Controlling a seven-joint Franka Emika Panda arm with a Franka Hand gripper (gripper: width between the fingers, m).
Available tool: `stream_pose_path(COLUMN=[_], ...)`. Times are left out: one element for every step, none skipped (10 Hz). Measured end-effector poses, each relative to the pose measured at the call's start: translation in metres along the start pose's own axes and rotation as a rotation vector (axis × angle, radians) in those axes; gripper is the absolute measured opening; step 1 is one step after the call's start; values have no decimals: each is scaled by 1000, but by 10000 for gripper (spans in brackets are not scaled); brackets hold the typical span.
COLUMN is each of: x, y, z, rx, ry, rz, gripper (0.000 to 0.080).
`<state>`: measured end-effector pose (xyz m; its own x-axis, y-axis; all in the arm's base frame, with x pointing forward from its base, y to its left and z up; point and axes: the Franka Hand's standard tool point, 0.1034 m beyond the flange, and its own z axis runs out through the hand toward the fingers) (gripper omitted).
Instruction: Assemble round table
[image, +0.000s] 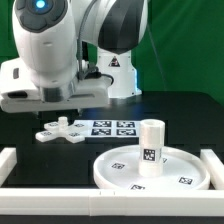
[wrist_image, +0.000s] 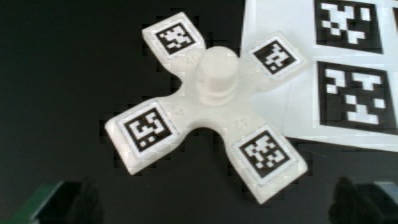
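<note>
The gripper (wrist_image: 217, 205) is spread wide and holds nothing. In the wrist view its two dark fingers (wrist_image: 68, 202) stand well apart on either side of the small cross-shaped base (wrist_image: 210, 100), which lies flat on the black table (wrist_image: 54, 60) with its round peg pointing up at the camera and a square tag on each of its four arms.

Reading the exterior view as a clock face, the base (image: 62, 128) sits at about eight o'clock, under the white arm (image: 45, 60). The marker board (image: 112, 127) lies just beside the base, at its three o'clock. One arm of the base reaches the board's edge and may overlap it.

The large round disc (image: 120, 172) lies at five o'clock, well apart from the base. The short leg (image: 151, 148) stands upright on it near the middle. White rails (image: 8, 165) border the table.
</note>
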<state>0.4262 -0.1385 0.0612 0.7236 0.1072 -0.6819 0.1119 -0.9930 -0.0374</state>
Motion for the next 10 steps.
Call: stream_pose_path(x=[0, 0, -2, -10, -20, -24, -23, -24, -24, -22], y=[0, 0, -2, -5, -8, -8, -8, -8, -9, -12], z=[-1, 0, 5, 18, 33, 37, 37, 37, 38, 39], rx=[0, 0, 3, 13, 30, 41, 40, 40, 41, 39], ry=[1, 0, -13, -47, -99, -124, -120, -123, -133, -136], rz=[0, 0, 41, 93, 120, 129, 129, 129, 128, 124], gripper=[649, 649, 649, 649, 649, 649, 649, 649, 649, 649])
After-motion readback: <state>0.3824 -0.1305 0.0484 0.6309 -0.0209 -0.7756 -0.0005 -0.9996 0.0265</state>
